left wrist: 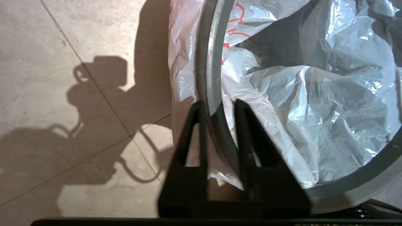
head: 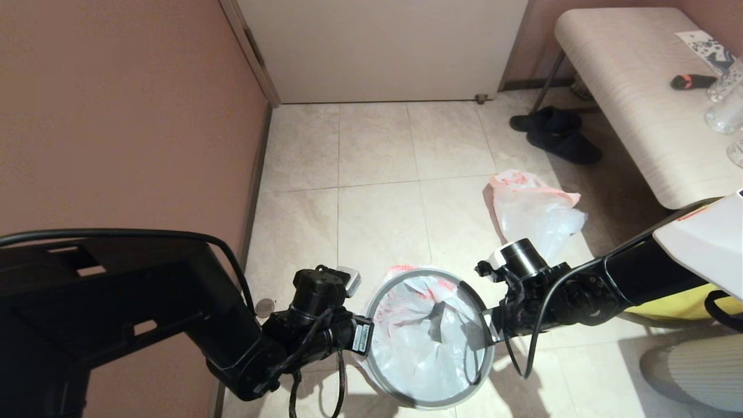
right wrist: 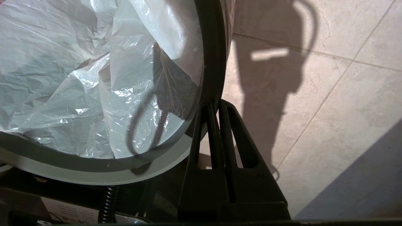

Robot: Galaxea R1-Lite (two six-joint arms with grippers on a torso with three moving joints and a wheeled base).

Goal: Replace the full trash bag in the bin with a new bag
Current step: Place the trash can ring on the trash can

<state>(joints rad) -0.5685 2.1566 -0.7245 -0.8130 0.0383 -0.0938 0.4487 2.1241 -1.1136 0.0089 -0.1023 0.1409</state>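
The bin stands on the floor at the low centre of the head view, its grey hoop ringing the mouth and the new bag draped inside, with the pink-red band folded out over the rim at about 11 o'clock. The bag looks feather-light, limp and slippery; it will likely slide under the hoop unless it is pinched with the rim. The hoop is stiff but loose, so it is best taken on opposite sides, at 9 and 3 o'clock.

The left end effector sits at 9 o'clock of the bin, its fingers slightly parted and straddling the hoop and film without visibly clamping them. The right end effector sits at 3 o'clock, its fingers closed together; whether they nip the hoop edge is unclear.

A second, lumpy white bag lies on the floor at 1 o'clock from the bin, well apart. Dark shoes rest beyond it beside a bench, and something yellow shows under the right arm. Nothing stands between the end effectors and the rim.
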